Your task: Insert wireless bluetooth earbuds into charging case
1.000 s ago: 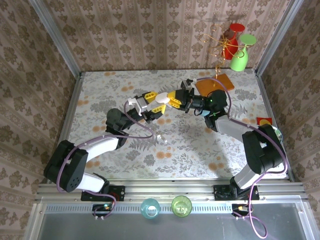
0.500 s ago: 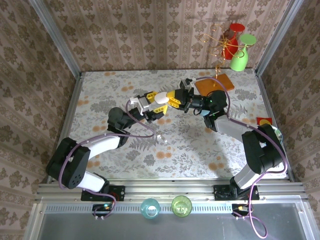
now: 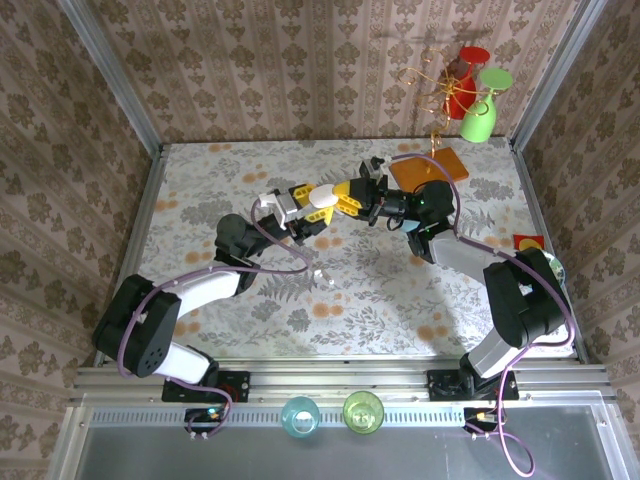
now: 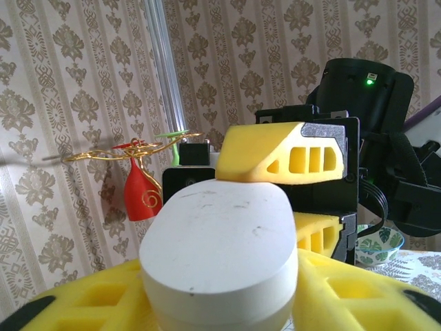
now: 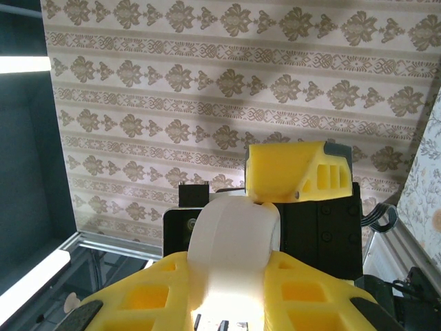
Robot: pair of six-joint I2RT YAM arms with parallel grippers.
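A white oval charging case (image 3: 322, 196) hangs in the air above the middle of the table, held from both sides. My left gripper (image 3: 312, 205) comes from the left and is shut on the case (image 4: 220, 241) between its yellow fingers (image 4: 358, 289). My right gripper (image 3: 347, 196) comes from the right, also shut on the case (image 5: 238, 234). One finger of the other arm rests against the case's top edge in each wrist view. The case's lid looks shut. A tiny white earbud (image 3: 320, 273) lies on the table just in front of the grippers.
An orange square mat (image 3: 430, 168) lies behind the right gripper. A gold wire stand with red and green glasses (image 3: 467, 90) is at the back right. A patterned bowl (image 3: 553, 268) and a red tag (image 3: 528, 242) sit at the right edge. Two cups (image 3: 300, 414) stand on the front rail.
My left gripper has shifted slightly toward the right gripper and its fingers have drawn in on the case, which now shows less from above. The right arm has stayed still.
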